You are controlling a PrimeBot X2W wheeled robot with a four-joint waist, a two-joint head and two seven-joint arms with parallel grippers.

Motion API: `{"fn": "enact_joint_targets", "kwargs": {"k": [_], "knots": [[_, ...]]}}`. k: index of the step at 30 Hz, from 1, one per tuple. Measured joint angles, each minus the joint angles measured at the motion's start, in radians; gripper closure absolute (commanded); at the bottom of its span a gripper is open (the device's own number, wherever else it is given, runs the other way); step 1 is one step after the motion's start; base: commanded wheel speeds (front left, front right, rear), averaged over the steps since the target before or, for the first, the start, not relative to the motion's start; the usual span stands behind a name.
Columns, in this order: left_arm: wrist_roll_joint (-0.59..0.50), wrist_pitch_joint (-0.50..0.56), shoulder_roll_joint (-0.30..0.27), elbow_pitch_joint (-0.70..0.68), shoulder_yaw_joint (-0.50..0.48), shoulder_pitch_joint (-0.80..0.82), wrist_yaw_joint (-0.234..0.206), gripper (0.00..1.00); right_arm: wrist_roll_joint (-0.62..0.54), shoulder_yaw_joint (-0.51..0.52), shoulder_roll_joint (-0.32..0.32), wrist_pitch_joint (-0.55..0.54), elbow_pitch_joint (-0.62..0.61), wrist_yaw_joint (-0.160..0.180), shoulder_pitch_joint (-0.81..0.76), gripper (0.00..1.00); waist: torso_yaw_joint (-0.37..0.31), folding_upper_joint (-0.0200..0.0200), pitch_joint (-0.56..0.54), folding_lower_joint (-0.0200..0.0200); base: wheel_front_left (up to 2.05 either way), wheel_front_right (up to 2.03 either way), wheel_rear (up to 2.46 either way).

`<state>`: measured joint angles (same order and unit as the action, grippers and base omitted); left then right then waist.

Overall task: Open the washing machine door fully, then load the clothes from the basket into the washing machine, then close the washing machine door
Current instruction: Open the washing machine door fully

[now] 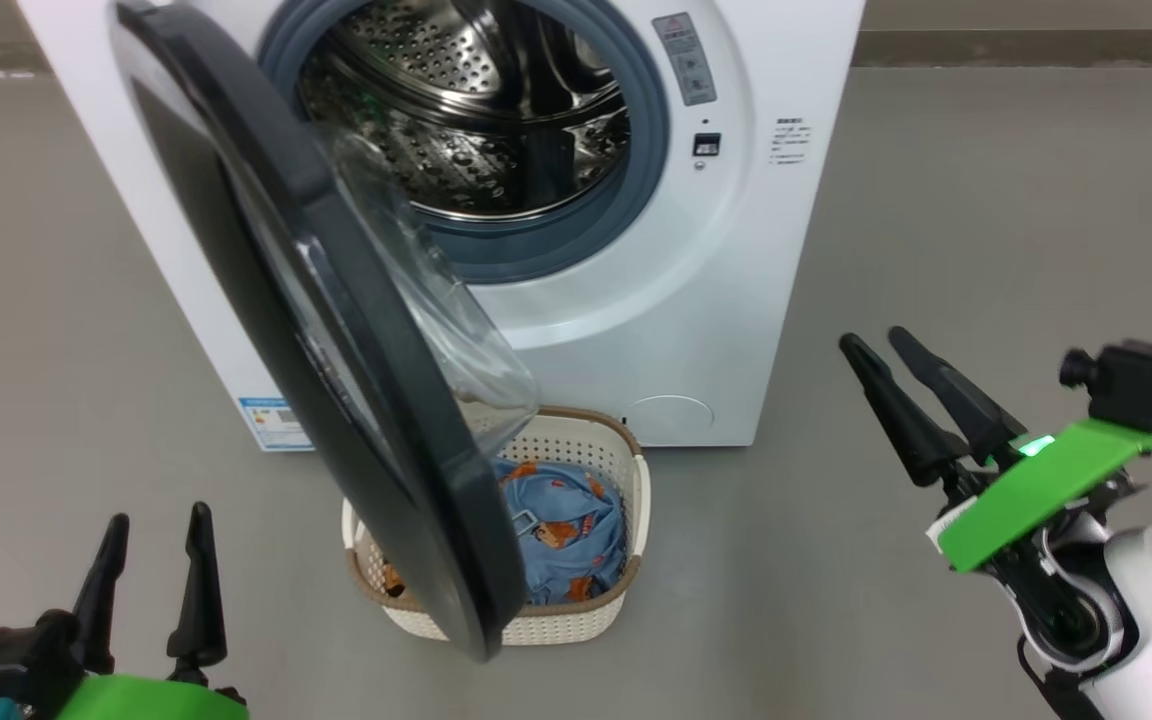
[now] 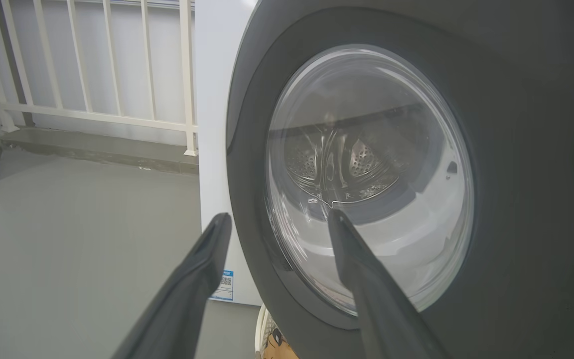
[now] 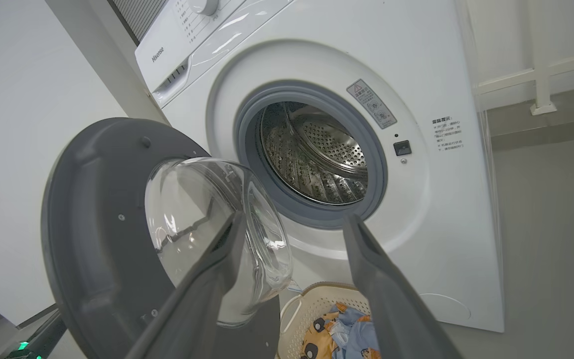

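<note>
The washing machine (image 1: pixel 736 300) (image 3: pixel 446 209) stands ahead with its steel drum (image 1: pixel 476 110) (image 3: pixel 317 154) showing bare metal. Its black round door (image 1: pixel 336 330) (image 2: pixel 516 199) (image 3: pixel 97 224) hangs partly open, swung out over the basket (image 1: pixel 616 460) (image 3: pixel 312 304) on the floor in front. Light blue clothes (image 1: pixel 561 535) (image 3: pixel 352 334) with orange bear faces lie in the basket. My left gripper (image 1: pixel 158 520) (image 2: pixel 279 217) is open, low at the left, facing the door's outer side. My right gripper (image 1: pixel 876 340) (image 3: pixel 292 219) is open to the right of the machine, holding nothing.
Grey floor (image 1: pixel 986 200) spreads to both sides of the machine. A white railing (image 2: pixel 92 60) on a low ledge runs behind the machine's left side. A blue label sticker (image 1: pixel 271 420) sits low on the machine's front.
</note>
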<state>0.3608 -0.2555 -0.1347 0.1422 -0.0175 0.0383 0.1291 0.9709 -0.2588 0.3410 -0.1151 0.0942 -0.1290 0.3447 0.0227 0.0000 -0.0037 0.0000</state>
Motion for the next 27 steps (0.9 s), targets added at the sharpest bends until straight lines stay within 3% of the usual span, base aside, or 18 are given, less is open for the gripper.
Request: {"fn": "enact_joint_targets", "kwargs": {"k": [13,27], "knots": [[-0.013,0.0,0.009,-0.015,-0.011,-0.023,0.0,0.0,-0.296,0.051,-0.006,0.305,0.027,0.0,-0.151,0.0,-0.06,0.0,-0.01,0.0,0.0,0.0,0.0],[-0.016,0.0,0.012,-0.034,-0.008,-0.044,0.0,0.0,-0.542,0.116,-0.08,0.364,0.112,0.0,-0.226,0.0,-0.069,0.0,-0.005,0.0,0.0,0.0,0.0]]}}
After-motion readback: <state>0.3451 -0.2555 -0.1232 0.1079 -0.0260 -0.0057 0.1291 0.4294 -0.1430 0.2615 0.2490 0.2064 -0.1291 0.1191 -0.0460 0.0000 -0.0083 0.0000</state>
